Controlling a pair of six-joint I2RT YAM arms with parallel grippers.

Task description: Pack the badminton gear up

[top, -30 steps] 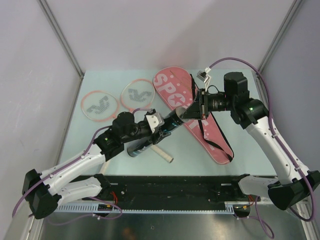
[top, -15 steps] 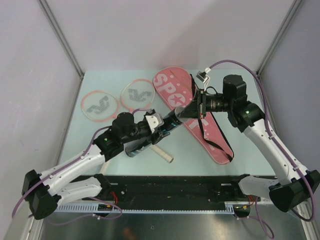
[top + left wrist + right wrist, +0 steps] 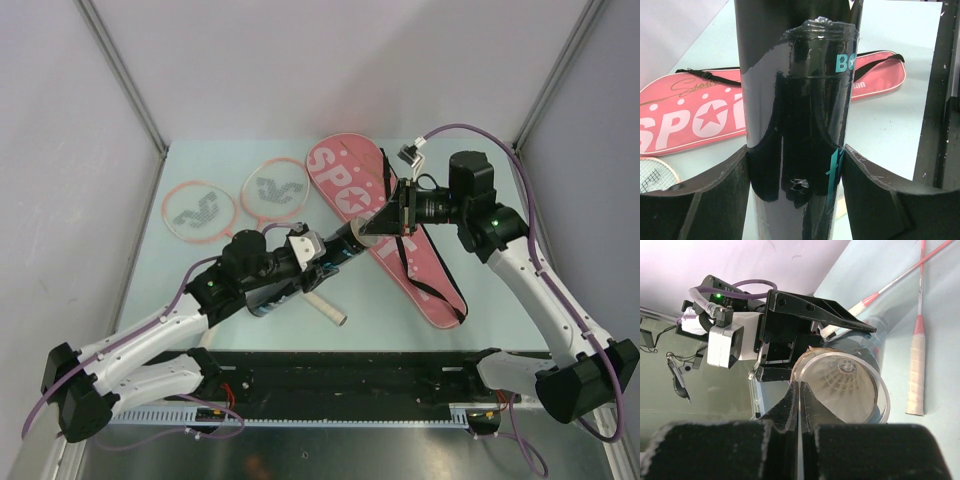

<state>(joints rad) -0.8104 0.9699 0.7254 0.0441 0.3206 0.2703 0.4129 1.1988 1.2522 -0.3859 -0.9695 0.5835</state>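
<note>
My left gripper (image 3: 322,258) grips the black tube (image 3: 345,245) and holds it tilted above the table, mouth toward the right arm. In the left wrist view the tube (image 3: 800,100) fills the gap between my pads. My right gripper (image 3: 800,387) is shut on the skirt rim of a white shuttlecock (image 3: 840,385) that sits inside the tube's mouth (image 3: 880,340), cork end inward. From above, the right gripper (image 3: 375,228) meets the tube's end. Two pink rackets (image 3: 198,212) (image 3: 275,190) lie at the back left. The pink SPORT bag (image 3: 345,180) lies flat behind the grippers.
The rackets' white handles (image 3: 325,308) cross under the left arm near the front. The bag's black strap (image 3: 430,290) trails over its lower end. Grey walls close in the table on the left, back and right. A black rail runs along the near edge.
My left arm has shifted slightly down and to the left with the tube. My right gripper has stayed at the tube's mouth, shut on the shuttlecock.
</note>
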